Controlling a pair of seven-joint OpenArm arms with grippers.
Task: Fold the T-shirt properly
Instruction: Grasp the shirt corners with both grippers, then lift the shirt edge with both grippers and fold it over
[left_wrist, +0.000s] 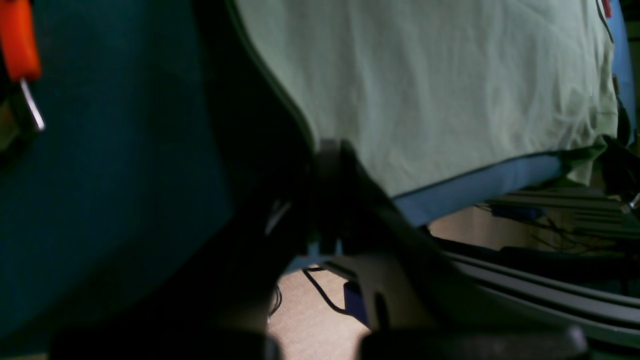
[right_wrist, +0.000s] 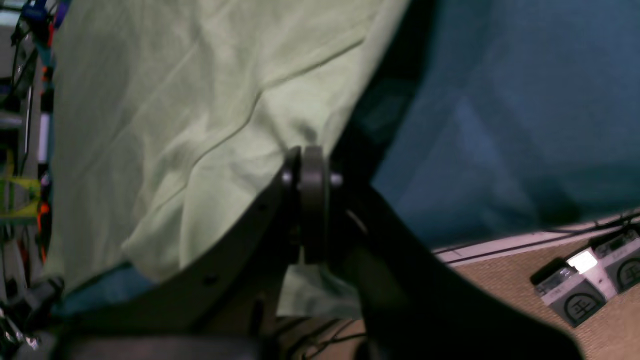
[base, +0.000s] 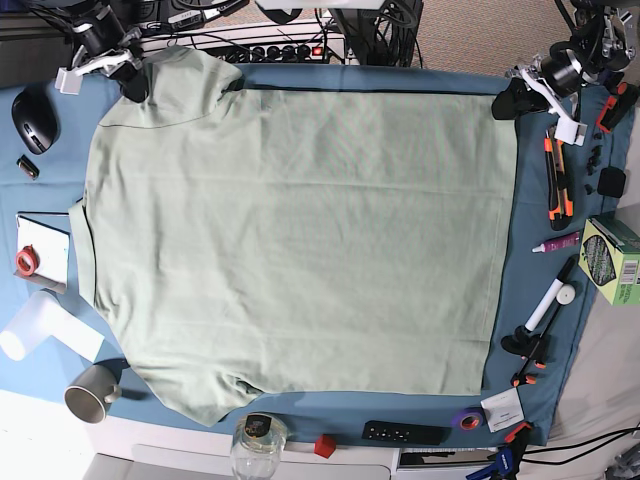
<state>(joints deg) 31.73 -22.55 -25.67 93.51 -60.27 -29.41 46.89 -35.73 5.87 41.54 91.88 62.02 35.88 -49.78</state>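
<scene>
L wrist: left gripper (left_wrist: 327, 165) closest to lens, jaws pinched together on hem corner of T-shirt (left_wrist: 440, 95); I see no gap.
R wrist: right gripper (right_wrist: 312, 175) clamped tight on shirt edge nr sleeve/shoulder; cloth puckers at pinch.
Base: T-shirt (base: 300, 230) spread flat over blue table cloth (base: 525, 290), both arms at far edge corners.
Handling: I'd judge it light, limp, no stiffness; will sag betw grips, so keep it taut. Corners = best hold pts.
</scene>
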